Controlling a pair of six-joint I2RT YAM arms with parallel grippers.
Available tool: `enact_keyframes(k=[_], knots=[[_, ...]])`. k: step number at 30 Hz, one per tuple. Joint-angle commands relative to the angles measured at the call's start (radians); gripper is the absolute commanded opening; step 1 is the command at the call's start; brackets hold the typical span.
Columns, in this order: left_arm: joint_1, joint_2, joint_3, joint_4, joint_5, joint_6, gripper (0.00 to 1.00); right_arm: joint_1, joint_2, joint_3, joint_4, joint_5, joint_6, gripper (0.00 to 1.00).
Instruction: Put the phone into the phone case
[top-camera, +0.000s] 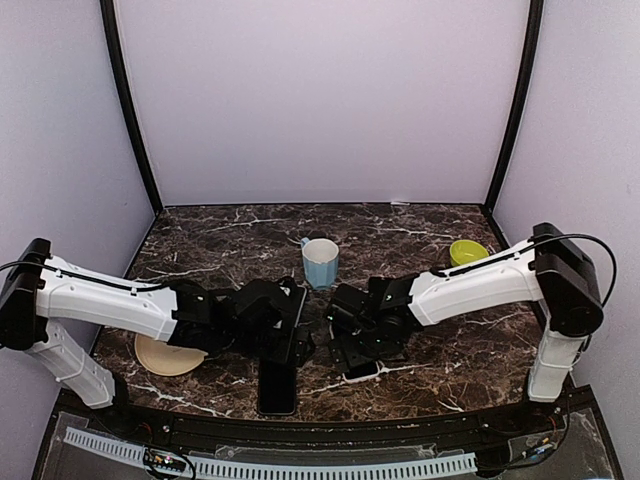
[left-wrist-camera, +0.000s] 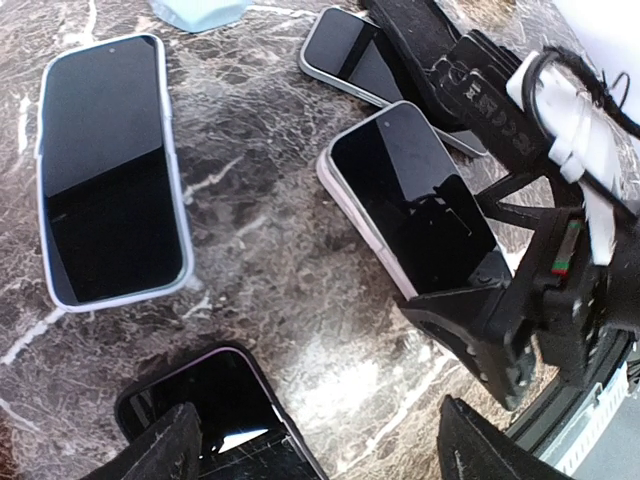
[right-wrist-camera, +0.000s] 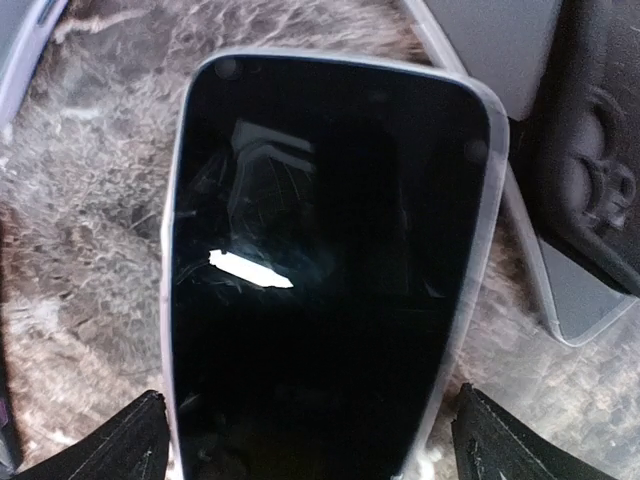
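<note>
My right gripper (right-wrist-camera: 310, 440) stands wide, holding nothing, above the black-screened phone with a pale rim (right-wrist-camera: 320, 270), flat on the dark marbled table (right-wrist-camera: 90, 200); I'd press its corners evenly until the rim sits flush. My left gripper (left-wrist-camera: 320, 442) gapes empty too

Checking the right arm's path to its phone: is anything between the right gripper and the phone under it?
Nothing visible does. The right gripper hangs straight over the phone, whose screen lies bare between its open jaws. Black arm hardware sits beside the phone, not over it.
</note>
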Motion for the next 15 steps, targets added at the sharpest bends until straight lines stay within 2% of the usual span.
enact_keyframes(k=[1, 4, 9, 13, 15], knots=[[0.007, -0.036, -0.025, -0.030, -0.022, 0.011, 0.84, 0.027, 0.060, 0.035, -0.040, 0.021, -0.001, 0.98], [0.008, -0.039, -0.031, -0.027, -0.020, 0.009, 0.84, 0.042, 0.084, 0.037, -0.045, 0.025, 0.002, 0.93], [0.009, -0.030, -0.022, -0.037, -0.020, 0.011, 0.84, 0.046, 0.097, 0.021, -0.052, 0.044, 0.017, 0.65], [0.007, -0.002, 0.018, -0.076, -0.024, 0.030, 0.83, 0.048, 0.068, 0.010, -0.039, 0.053, 0.013, 0.49], [0.007, 0.016, 0.036, -0.089, -0.019, 0.046, 0.83, 0.049, 0.053, 0.003, -0.025, 0.049, 0.005, 0.45]])
